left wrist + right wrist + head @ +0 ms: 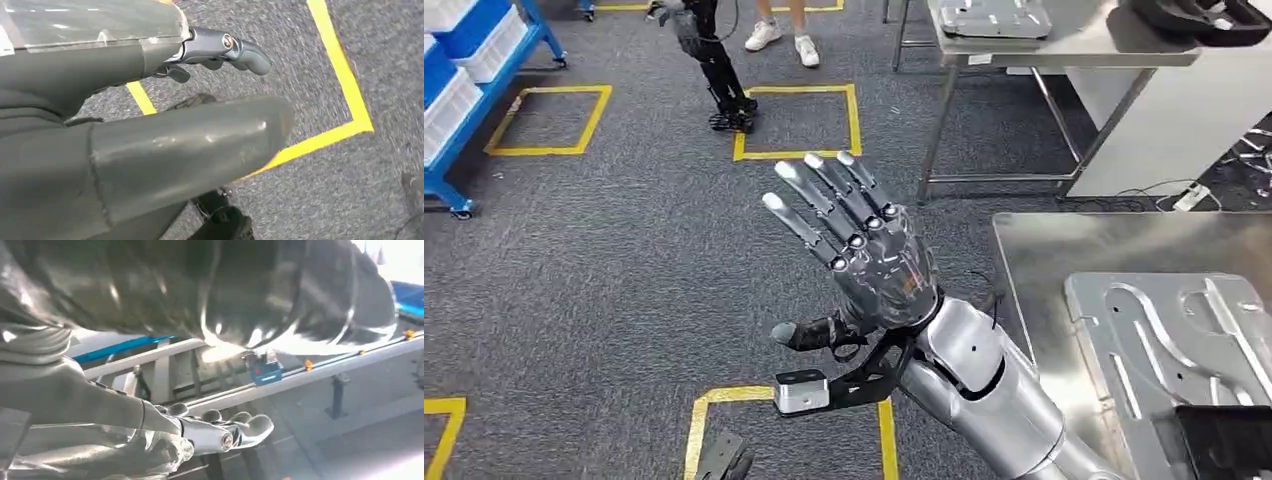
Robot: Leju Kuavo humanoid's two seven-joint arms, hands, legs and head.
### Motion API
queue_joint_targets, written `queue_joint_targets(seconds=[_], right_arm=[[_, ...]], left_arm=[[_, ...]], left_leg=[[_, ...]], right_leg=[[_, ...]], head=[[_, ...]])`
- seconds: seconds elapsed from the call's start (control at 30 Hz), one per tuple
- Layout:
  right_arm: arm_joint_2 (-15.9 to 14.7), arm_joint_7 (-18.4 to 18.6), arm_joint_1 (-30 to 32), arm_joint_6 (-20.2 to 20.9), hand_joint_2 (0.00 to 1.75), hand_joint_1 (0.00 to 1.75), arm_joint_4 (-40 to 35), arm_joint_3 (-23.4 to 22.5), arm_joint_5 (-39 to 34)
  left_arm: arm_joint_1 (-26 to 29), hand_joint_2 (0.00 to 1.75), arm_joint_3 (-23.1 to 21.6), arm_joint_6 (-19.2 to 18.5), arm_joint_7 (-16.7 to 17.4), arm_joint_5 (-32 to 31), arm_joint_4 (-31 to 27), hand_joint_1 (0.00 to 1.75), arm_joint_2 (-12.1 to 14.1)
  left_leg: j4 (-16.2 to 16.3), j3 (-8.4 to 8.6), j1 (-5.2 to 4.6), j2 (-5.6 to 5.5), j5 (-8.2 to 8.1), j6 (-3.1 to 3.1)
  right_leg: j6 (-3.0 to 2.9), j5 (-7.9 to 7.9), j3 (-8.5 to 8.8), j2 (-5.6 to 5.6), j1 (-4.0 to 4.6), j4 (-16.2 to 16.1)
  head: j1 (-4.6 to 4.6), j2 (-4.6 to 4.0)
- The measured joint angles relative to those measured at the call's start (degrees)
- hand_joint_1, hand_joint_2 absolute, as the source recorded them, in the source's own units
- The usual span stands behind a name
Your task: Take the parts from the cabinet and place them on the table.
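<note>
Right hand (pixel 864 270) is reaching out over the grey carpet (pixel 624 260) with its fingers (pixel 809 205) spread wide and straight, holding nothing, its thumb (pixel 809 333) sticking out to the side. Behind the hand, toward its forearm, a steel table (pixel 1044 250) is carrying a flat grey metal part (pixel 1174 350) with curved slots cut into it, lying well clear of the fingers. Beyond the fingertips, a second steel table (pixel 1064 45) is standing with another grey part (pixel 994 18) on top. Off past the thumb side, a blue rack (pixel 474 90) is holding white bins. Yellow floor tape (pixel 799 153) is marking squares ahead of the fingertips, and a person's legs in white shoes (pixel 782 38) are standing farther on.

Left hand (pixel 150 115) is hanging over carpet and a yellow tape corner (pixel 350 115); its fingers (pixel 240 50) are open and nearly straight, though the close, partly blocked wrist view is not showing clearly whether anything is in them.
</note>
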Motion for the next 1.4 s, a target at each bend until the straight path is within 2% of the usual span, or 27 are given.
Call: queue_joint_targets(seconds=[0.07, 0.13, 0.2, 0.27, 0.3, 0.33, 0.47, 0.5, 0.53, 0.57, 0.63, 0.67, 0.7, 0.77, 0.8, 0.83, 0.87, 0.97, 1.0, 1.07, 1.13, 1.17, 1.23, 1.3, 1.33, 1.37, 1.4], right_arm=[[-0.04, 0.00, 0.07, -0.07, 0.00, 0.00, -0.02, -0.02, 0.00], [-0.18, 0.00, 0.67, -0.05, 0.00, 0.00, 0.13, 0.00, 0.02], [-0.18, 0.02, 1.11, -0.11, 0.00, 0.00, 0.31, 0.00, 0.02], [-0.18, 0.09, 1.24, -0.22, 0.00, 0.00, 0.33, 0.00, 0.02], [-0.17, 0.13, 1.26, -0.26, 0.00, 0.00, 0.33, 0.00, 0.02], [-0.17, 0.18, 1.44, -0.31, 0.00, 0.00, 0.33, 0.00, 0.02], [-0.17, 0.20, 1.87, -0.55, 0.00, 0.00, 0.33, 0.00, 0.06], [-0.09, 0.22, 1.99, -0.59, 0.00, 0.00, 0.35, 0.00, 0.04], [-0.07, 0.20, 2.13, -0.66, 0.00, 0.00, 0.33, 0.02, 0.04], [-0.07, 0.20, 2.16, -0.81, 0.00, 0.00, 0.33, 0.02, 0.04], [-0.07, 0.20, 2.63, -1.00, 0.00, 0.00, 0.37, 0.02, 0.02], [-0.07, 0.17, 2.91, -1.09, 0.00, 0.00, 0.37, 0.02, -0.05], [-0.07, 0.15, 3.08, -1.16, 0.00, 0.00, 0.37, 0.04, -0.13], [-0.02, 0.07, 3.08, -1.22, 0.00, 0.00, 0.39, 0.04, -0.20], [0.09, -0.02, 3.04, -1.25, 0.00, 0.00, 0.39, 0.04, -0.20], [0.28, -0.04, 3.01, -1.27, 0.00, 0.00, 0.39, 0.04, -0.22], [0.35, -0.09, 2.88, -1.31, 0.00, 0.00, 0.42, 0.09, -0.22], [0.83, -0.33, 2.70, -1.68, 0.00, 0.00, 0.72, 0.39, -0.64], [1.07, -0.39, 2.64, -1.86, 0.00, 0.00, 0.72, 0.42, -0.90], [1.18, -0.48, 2.52, -2.32, 0.00, 0.00, 0.79, 0.59, -1.20], [1.09, -0.50, 2.77, -2.36, 0.00, 0.00, 1.09, 0.61, -1.23], [1.07, -0.52, 2.79, -2.36, 0.00, 0.00, 1.25, 0.63, -1.25], [1.07, -0.55, 2.76, -2.38, 0.00, 0.00, 1.44, 0.70, -1.33], [1.07, -0.68, 2.50, -2.49, 0.00, 0.00, 1.44, 0.74, -1.51], [1.07, -0.79, 2.39, -2.67, 0.00, 0.00, 1.44, 0.74, -2.06], [1.09, -0.87, 2.40, -2.86, 0.00, 0.00, 1.46, 0.74, -2.56], [1.09, -0.90, 2.35, -3.06, 0.00, 0.00, 1.46, 0.74, -2.89]], left_arm=[[-0.20, 0.00, 0.00, 0.02, 0.00, 0.00, 0.00, 0.00, 0.00], [-0.11, 0.00, 0.02, 0.02, 0.00, 0.02, 0.00, 0.00, 0.00], [0.20, 0.00, 0.02, 0.04, 0.00, 0.04, 0.00, 0.00, 0.02], [0.28, 0.00, 0.04, 0.11, 0.00, 0.07, 0.00, 0.00, 0.04], [0.33, 0.00, 0.04, 0.11, 0.00, 0.07, 0.00, 0.00, 0.02], [0.32, 0.00, 0.04, 0.11, 0.00, 0.07, 0.02, 0.00, -0.09], [0.95, 0.00, 0.07, 0.28, 0.00, 0.07, 0.02, 0.00, 0.20], [1.17, 0.00, 0.07, 0.44, 0.02, 0.04, 0.02, 0.00, 0.42], [1.21, 0.00, 0.07, 0.44, 0.00, 0.04, 0.02, 0.00, 0.44], [1.08, 0.00, 0.07, 0.44, 0.00, 0.04, 0.02, 0.00, 0.48], [0.96, 0.00, 0.07, 0.46, 0.00, 0.04, 0.02, 0.00, 0.57], [1.03, 0.00, 0.07, 0.46, 0.00, 0.04, 0.00, 0.00, 0.63], [1.19, 0.00, 0.07, 0.48, -0.02, 0.04, 0.02, 0.00, 0.74], [1.30, 0.00, 0.07, 0.57, -0.20, 0.26, 0.00, 0.00, 1.09], [1.23, 0.00, 0.09, 0.57, -0.29, 0.61, 0.00, 0.00, 1.22], [1.11, 0.00, 0.13, 0.52, -0.37, 0.85, 0.00, 0.00, 1.27], [1.02, 0.00, 0.28, 0.33, -0.59, 1.29, 0.00, 0.00, 1.33], [1.50, 0.00, 0.87, -0.28, -1.18, 1.64, 0.02, 0.00, 1.71], [1.65, 0.00, 0.92, -0.37, -1.20, 1.64, 0.02, 0.00, 1.84], [1.82, 0.00, 0.96, -0.39, -1.35, 1.64, 0.00, 0.00, 2.06], [1.76, 0.00, 1.09, -0.37, -1.36, 1.64, 0.00, 0.00, 2.16], [1.80, 0.00, 1.20, -0.26, -1.36, 1.64, 0.00, 0.00, 2.25], [1.85, 0.00, 1.38, -0.15, -1.36, 1.83, 0.00, 0.00, 2.54], [1.73, 0.00, 1.44, -0.04, -1.51, 1.90, 0.00, 0.00, 2.64], [1.72, 0.00, 1.46, -0.02, -1.71, 2.01, 0.00, 0.00, 2.64], [1.39, 0.00, 1.55, 0.07, -2.01, 2.27, 0.00, 0.00, 2.69], [1.31, 0.00, 1.73, 0.11, -2.25, 2.43, 0.00, 0.00, 2.75]], left_leg=[[-0.02, -0.08, 0.04, -0.82, 0.13, 0.63], [-0.01, -0.10, -0.10, -2.15, 0.11, 0.70], [0.10, -0.05, -0.21, -3.73, 0.11, 0.69], [0.24, 0.06, -0.25, -5.42, 0.09, 0.66], [0.27, 0.04, -0.19, -6.07, 0.06, 0.61], [0.42, -0.31, -0.34, -6.56, 0.13, 0.39], [-0.17, -1.00, 0.30, -9.48, 0.76, -1.39], [0.45, -1.05, 0.29, -7.97, 0.39, -1.38], [2.27, -1.82, -0.18, -3.95, -0.83, -1.56], [5.96, -3.64, -0.07, -2.06, -3.02, -1.86], [14.37, -7.78, 0.20, -0.98, -6.79, -2.22], [16.93, -8.96, 0.27, -0.84, -7.31, -2.40], [16.46, -8.59, 0.33, -0.72, -6.43, -2.53], [8.26, -3.97, 0.38, 0.00, -2.10, -2.50], [3.15, -0.97, 0.36, 1.26, -0.12, -2.32], [0.22, 0.44, -0.16, 3.97, -0.89, -2.07], [-0.01, 0.53, -0.48, 3.08, -0.50, -1.36], [-0.04, 0.11, -0.66, 1.38, -0.39, -0.69], [-0.58, 0.49, -0.14, 0.82, -0.02, -0.11], [-0.74, 0.53, -0.12, -0.09, 0.16, 0.41], [-0.71, 0.50, -0.15, -1.54, 0.13, 0.58], [-0.62, 0.47, -0.18, -2.21, 0.13, 0.58], [-0.41, 0.48, -0.17, -3.76, 0.10, 0.53], [0.06, 0.51, -0.09, -5.56, -0.09, 0.24], [0.22, 0.33, 0.06, -6.11, -0.21, 0.04], [0.70, -0.10, -0.25, -6.77, -0.22, -0.35], [0.51, -0.48, 0.02, -7.23, 0.03, -0.74]], right_leg=[[-0.02, -4.05, -3.10, 3.76, -0.13, 6.49], [0.02, -7.39, -7.66, 4.88, 0.01, 15.41], [-0.25, -5.41, -8.51, 5.03, 0.03, 15.83], [-0.88, 0.17, -4.97, 5.91, 0.04, 7.40], [-1.31, 2.68, -2.93, 8.32, 0.07, 2.60], [-1.70, 2.19, -2.23, 11.57, -0.23, 0.75], [-1.72, 2.28, -1.62, 9.20, 0.13, -0.73], [-1.99, 2.66, -1.05, 8.07, -0.53, -1.57], [-2.18, 2.68, -0.54, 7.30, -0.31, -1.95], [-2.57, 2.53, -0.40, 6.17, -0.13, -2.00], [-2.74, 2.35, -0.37, 4.22, 0.11, -1.94], [-2.72, 2.27, -0.38, 3.26, 0.14, -1.91], [-2.66, 2.16, -0.36, 2.39, 0.14, -1.85], [-2.42, 1.82, -0.28, 0.87, 0.13, -1.59], [-2.22, 1.56, -0.14, 0.25, 0.13, -1.41], [-1.92, 1.30, -0.11, -0.22, 0.37, -1.23], [-1.65, 1.15, -0.22, -0.67, 0.67, -0.98], [-1.15, 1.11, 0.09, -2.08, 0.79, -1.20], [-0.78, 0.58, -0.10, -2.04, 0.62, -1.04], [-0.55, -2.75, -1.80, 3.09, 0.04, 3.83], [-0.40, -6.93, -6.62, 4.76, 0.04, 13.60], [-0.37, -7.37, -8.27, 4.92, 0.04, 16.46], [-0.47, -4.44, -7.96, 5.02, 0.01, 14.62], [-0.81, 1.47, -3.63, 6.49, -0.18, 4.79], [-1.01, 1.93, -2.15, 9.46, -0.48, 1.36], [-0.94, 1.65, -1.69, 10.59, -0.61, 0.23], [-0.92, 1.50, -1.89, 9.97, -0.39, 0.37]], head=[[0.02, 0.00], [0.02, 0.00], [0.00, 0.00], [0.00, 0.00], [0.02, 0.00], [-0.06, 0.00], [0.07, 0.00], [0.04, 0.00], [-0.11, 0.00], [-0.09, 0.00], [-0.09, 0.00], [-0.13, 0.00], [-0.11, 0.00], [-0.13, 0.00], [-0.11, 0.00], [-0.11, 0.00], [-0.04, 0.00], [-0.09, 0.00], [-0.09, 0.00], [-0.06, 0.00], [-0.04, 0.00], [-0.04, 0.00], [-0.04, 0.00], [-0.04, 0.00], [-0.04, 0.00], [-0.06, 0.00], [-0.04, 0.00]])
